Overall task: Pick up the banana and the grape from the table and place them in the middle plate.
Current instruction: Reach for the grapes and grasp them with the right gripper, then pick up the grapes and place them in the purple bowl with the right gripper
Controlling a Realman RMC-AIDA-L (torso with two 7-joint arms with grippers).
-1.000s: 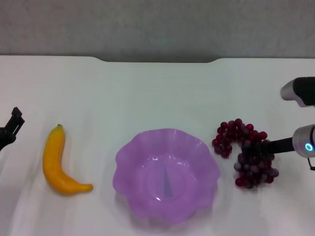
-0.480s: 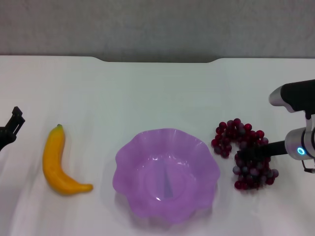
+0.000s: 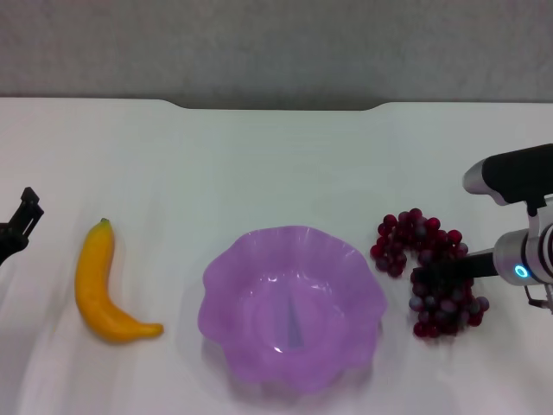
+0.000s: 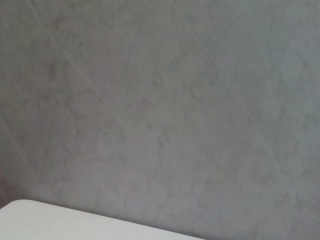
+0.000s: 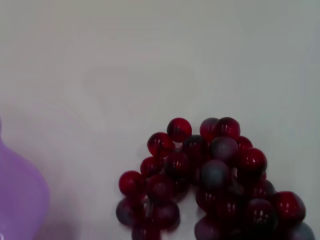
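The banana (image 3: 99,285) lies on the white table (image 3: 259,164), left of the middle plate (image 3: 292,309), which is purple, scalloped and holds nothing. The grape (image 3: 406,238) bunch lies on the table right of the plate. My right gripper (image 3: 432,275) reaches in from the right and sits low over the middle of the bunch. The right wrist view shows the grape (image 5: 210,175) close up and a bit of the plate's rim (image 5: 20,200). My left gripper (image 3: 17,226) rests at the far left edge, left of the banana and apart from it.
A grey wall (image 3: 276,43) stands behind the table's notched far edge. The left wrist view shows only that wall and a corner of the table (image 4: 30,220). White tabletop runs between the fruit and the far edge.
My right arm has moved left and a little lower over the grape bunch. The bunch has barely shifted. The left arm, banana and plate have not moved.
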